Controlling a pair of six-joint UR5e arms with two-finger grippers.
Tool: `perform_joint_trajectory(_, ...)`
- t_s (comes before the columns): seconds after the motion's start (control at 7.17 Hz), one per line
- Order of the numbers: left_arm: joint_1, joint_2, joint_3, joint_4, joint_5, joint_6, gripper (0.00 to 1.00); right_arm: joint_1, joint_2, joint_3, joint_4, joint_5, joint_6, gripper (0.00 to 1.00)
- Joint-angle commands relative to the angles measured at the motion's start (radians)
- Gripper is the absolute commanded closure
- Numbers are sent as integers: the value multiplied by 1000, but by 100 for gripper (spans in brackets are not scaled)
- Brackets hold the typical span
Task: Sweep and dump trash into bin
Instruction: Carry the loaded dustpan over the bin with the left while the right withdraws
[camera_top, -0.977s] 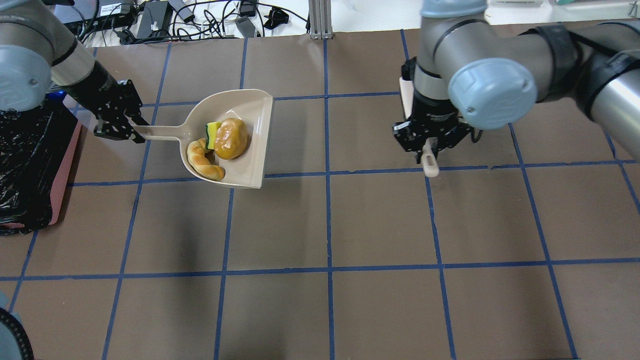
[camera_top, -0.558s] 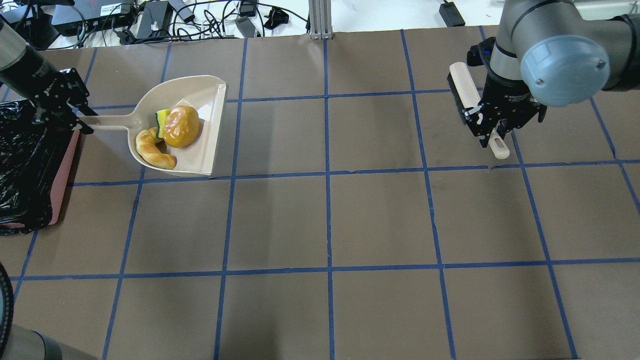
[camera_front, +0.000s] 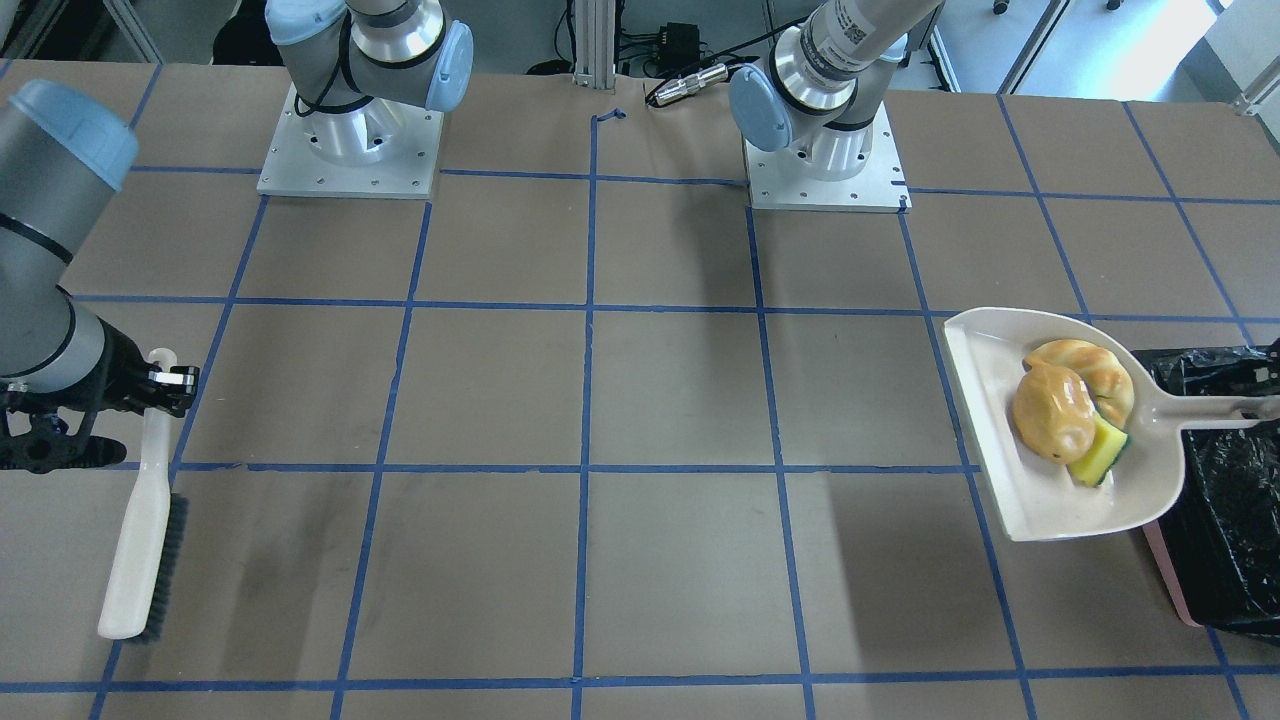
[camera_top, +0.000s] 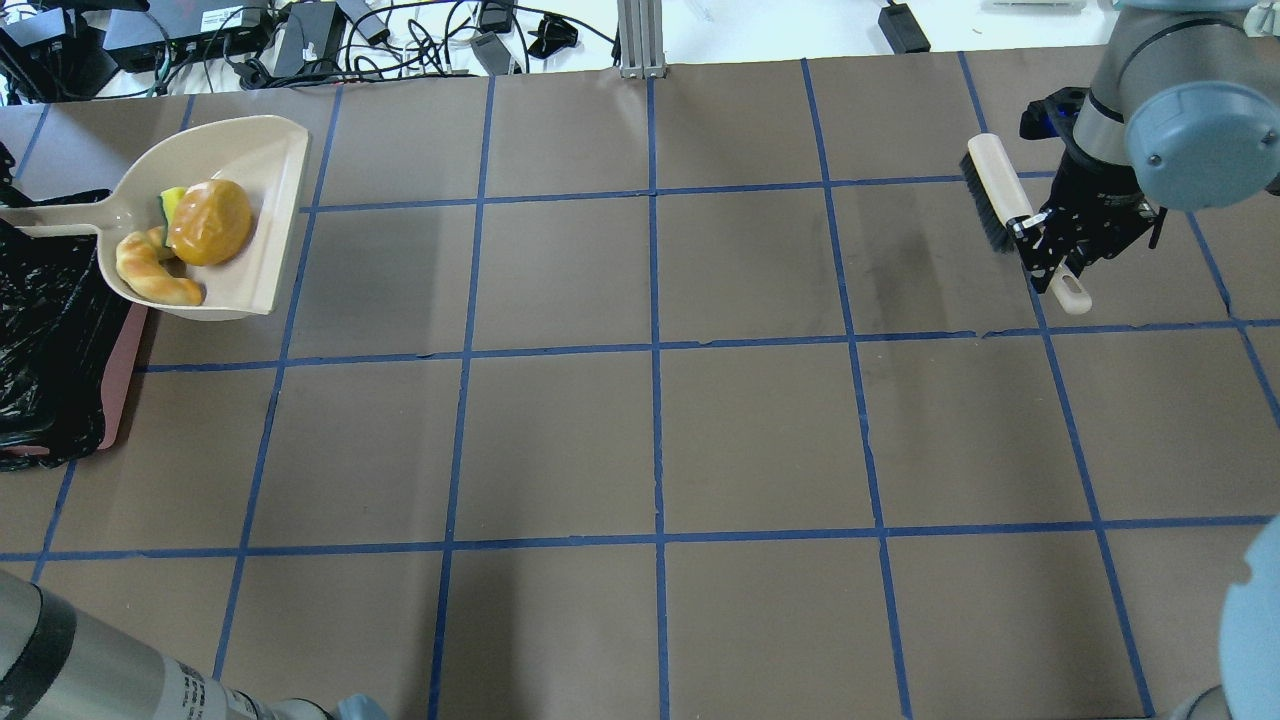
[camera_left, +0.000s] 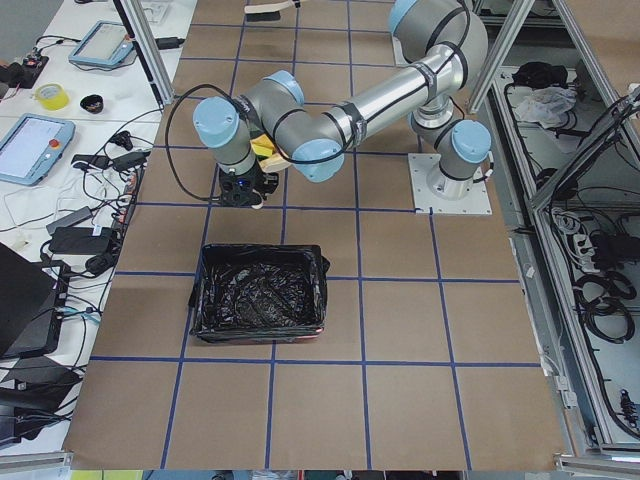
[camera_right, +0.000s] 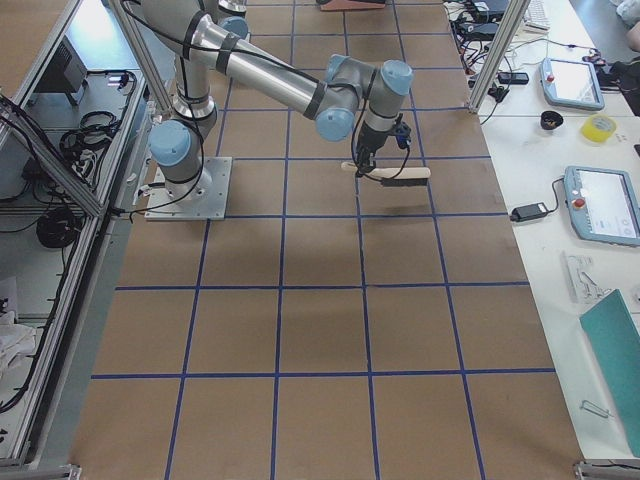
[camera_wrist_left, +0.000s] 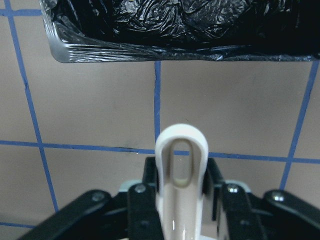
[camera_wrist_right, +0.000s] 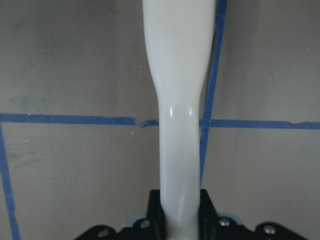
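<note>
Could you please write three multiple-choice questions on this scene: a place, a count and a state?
1. Where is the beige plastic dustpan?
A. Table centre
B. At the edge of the black-lined pink rectangular bin
C. By the right arm's base

2. How many trash pieces lie in the dustpan?
A. One
B. Three
C. Five

3. The right gripper is:
A. Open, empty
B. Shut on a cup
C. Shut on the beige, dark-bristled brush

1 B: in the overhead view, its handle reaches over the black liner.
2 B: a glossy yellow-brown lump, a pale curved crescent and a green-and-yellow sponge piece.
3 C: the right wrist view shows the brush handle clamped in it.
</note>
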Motion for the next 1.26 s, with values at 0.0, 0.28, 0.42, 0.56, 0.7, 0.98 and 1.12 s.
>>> perform_joint_trajectory(0.0,79,-113,138,-5,43,82,100,-38,59,2,-45,8,21,100)
perform_joint_trajectory(0.28,137,-192,267,-4,69,117,100,-36,64,5,-48,54,65,100)
perform_joint_trajectory(0.42,172,-230,326,-3,79,124,100,-36,67,25,-57,60,98,100)
perform_joint_trajectory(0.56,199,-261,381,-3,79,151,100,-36,67,55,-105,57,87,100)
perform_joint_trajectory(0.7,223,-287,418,27,79,177,100,-38,69,76,-134,54,83,100)
perform_joint_trajectory(0.98,280,-316,459,100,88,238,100,-38,72,82,-137,48,2,100)
perform_joint_trajectory(1.12,285,-331,467,156,115,252,100,-38,72,82,-142,42,-12,100)
